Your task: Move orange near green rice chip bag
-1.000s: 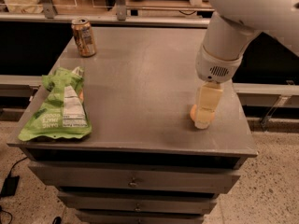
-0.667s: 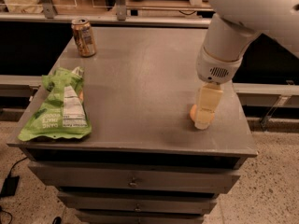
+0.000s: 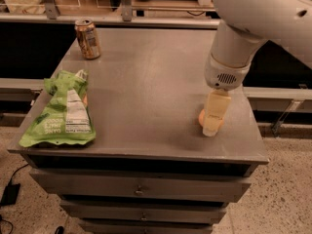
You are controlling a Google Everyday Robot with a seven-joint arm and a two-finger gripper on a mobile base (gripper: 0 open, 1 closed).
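At right front: pincer at orange | bag front-left | can back-left

The bench is dull grey brushed metal, faintly streaked. At the left, the bag is crinkled, glossy green plastic with a white printed panel. The can, upper left, is shiny metal. The gripper, lower right, is smooth matt cream plastic, and the orange partly behind it looks matt. The arm has a smooth white shell.
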